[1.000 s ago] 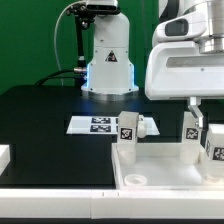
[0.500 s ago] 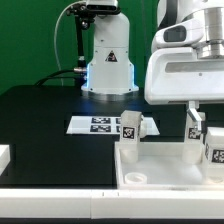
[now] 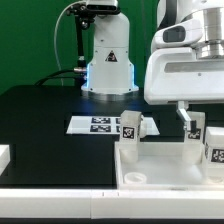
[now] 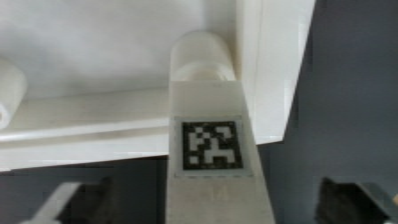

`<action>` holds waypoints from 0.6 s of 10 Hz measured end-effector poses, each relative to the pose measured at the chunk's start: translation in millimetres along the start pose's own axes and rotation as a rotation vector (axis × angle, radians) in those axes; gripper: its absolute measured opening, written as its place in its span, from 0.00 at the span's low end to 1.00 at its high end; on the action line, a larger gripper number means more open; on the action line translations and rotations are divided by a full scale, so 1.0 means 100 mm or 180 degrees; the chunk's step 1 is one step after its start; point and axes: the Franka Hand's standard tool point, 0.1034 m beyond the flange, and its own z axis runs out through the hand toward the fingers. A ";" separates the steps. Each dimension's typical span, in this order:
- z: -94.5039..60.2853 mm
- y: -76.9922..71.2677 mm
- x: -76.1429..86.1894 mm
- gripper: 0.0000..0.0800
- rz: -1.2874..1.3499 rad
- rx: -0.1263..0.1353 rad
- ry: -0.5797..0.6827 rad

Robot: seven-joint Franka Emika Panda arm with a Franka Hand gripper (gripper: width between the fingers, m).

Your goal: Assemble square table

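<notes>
1 leg [image 3: 196, 132] at the right of the exterior frame stands upright in a corner of the square table top [image 3: 160, 172], far right. The claw [image 3: 192, 118] has just sprung apart around it, touching neither side, so this leg looks seated and released.

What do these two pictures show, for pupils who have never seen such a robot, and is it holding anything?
The machine is a robot arm ending in a two-finger gripper. One picture comes from a camera standing off the arm, the other from a camera on its wrist. On the black table are a white square table top with a raised rim, short white legs with black-and-white tags, and a marker board. The gripper is open, its fingers either side of one upright leg, so nothing is held.
</notes>
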 end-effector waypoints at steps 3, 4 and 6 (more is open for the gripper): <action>0.05 -0.02 0.11 0.81 0.0050 -0.0026 -0.0367; 0.08 -0.02 0.11 0.81 0.0076 -0.0045 -0.0592; 0.14 0.02 0.15 0.81 0.0107 -0.0084 -0.0999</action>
